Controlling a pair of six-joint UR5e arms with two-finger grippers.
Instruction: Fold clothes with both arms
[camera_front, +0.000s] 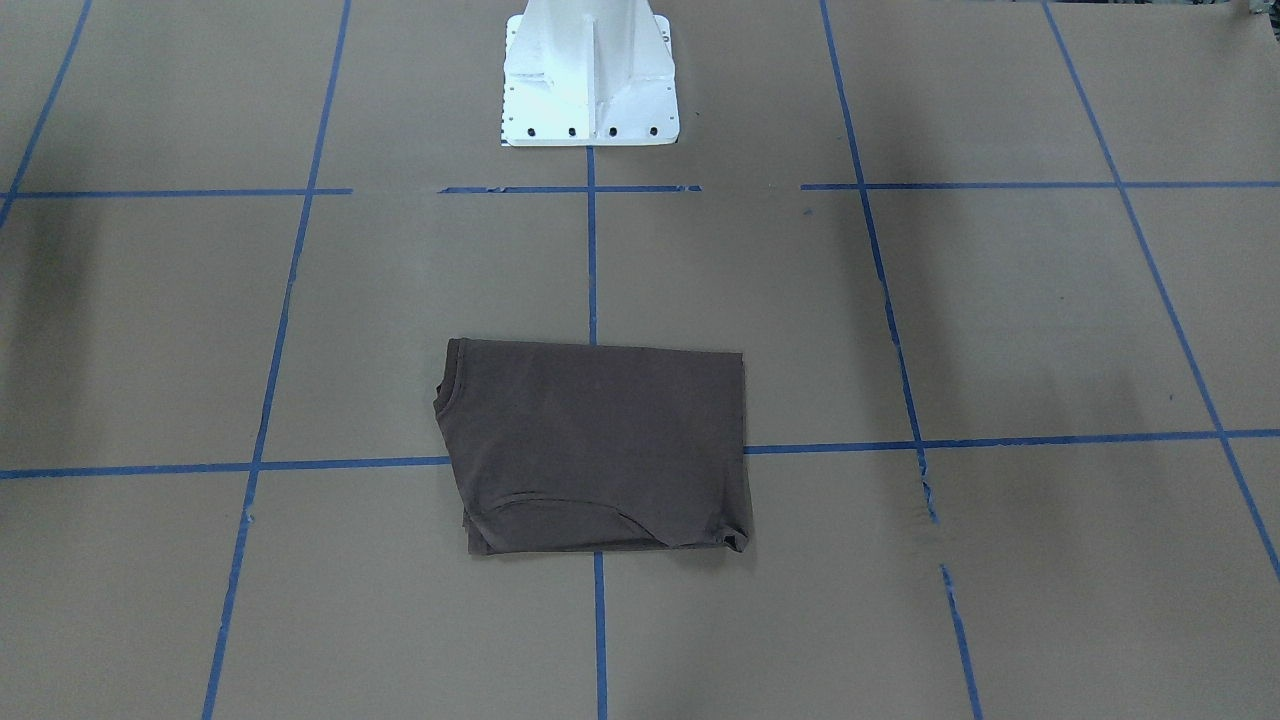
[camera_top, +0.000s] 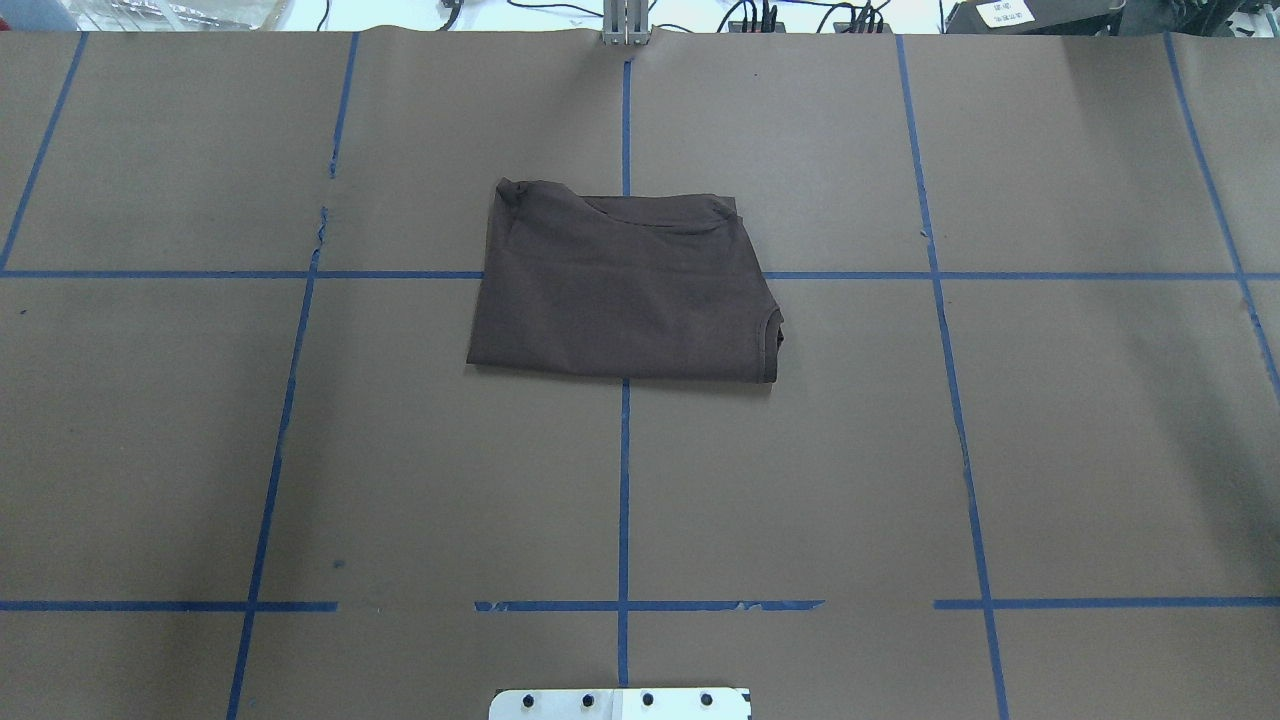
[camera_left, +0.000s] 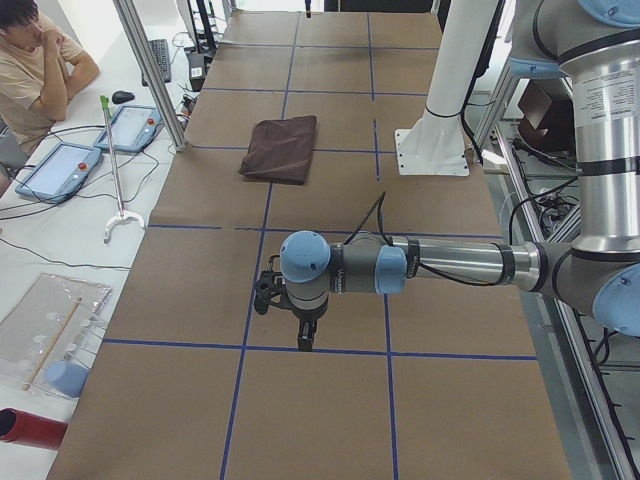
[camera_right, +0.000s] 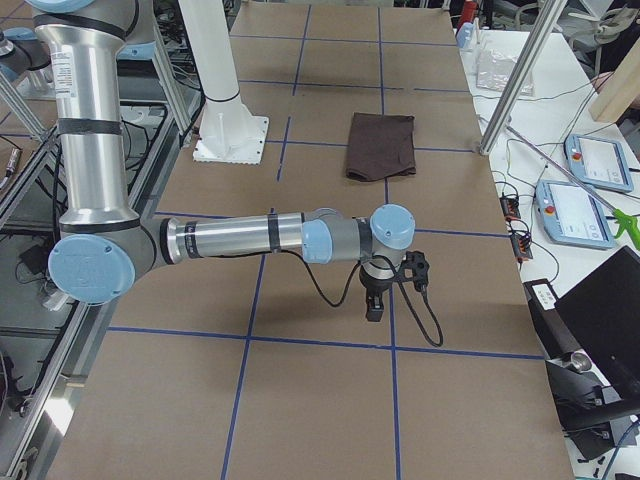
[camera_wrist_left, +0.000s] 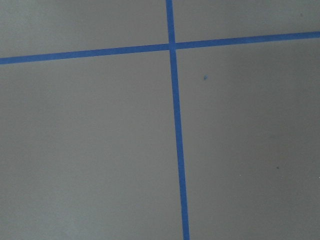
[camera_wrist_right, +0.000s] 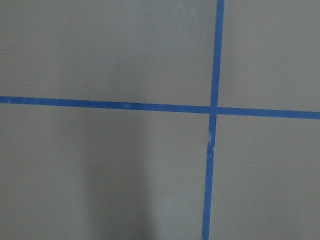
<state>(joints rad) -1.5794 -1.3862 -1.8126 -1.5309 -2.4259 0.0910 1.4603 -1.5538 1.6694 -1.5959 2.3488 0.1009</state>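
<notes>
The dark brown T-shirt (camera_top: 620, 290) lies folded into a flat rectangle in the middle of the table (camera_top: 450, 480). It sits on brown paper over a crossing of blue tape lines (camera_top: 622, 480), on the far side of the white base block (camera_top: 620, 703). The overhead view shows its ribbed collar (camera_top: 772, 340) curving at the robot's right end and a rumpled fold along the far edge. The front-facing view shows the same collar on that picture's left and the curved fold on the edge away from the robot.

These 2 views show the shirt and the base but neither arm. The arms show only in the 2 side views. From the table's left end, the left arm (camera_left: 450, 265) reaches out low over bare paper, well apart from the shirt, with the left gripper (camera_left: 303, 340) pointing down. From the right end, the right arm (camera_right: 240, 238) does likewise, with the right gripper (camera_right: 373, 308) pointing down. I cannot tell whether either hand is wide or narrow.

The 2 wrist views show only brown paper and a tape crossing each. The left-end view alone shows a seated person (camera_left: 35, 60) beside 2 tablets (camera_left: 60, 170).
</notes>
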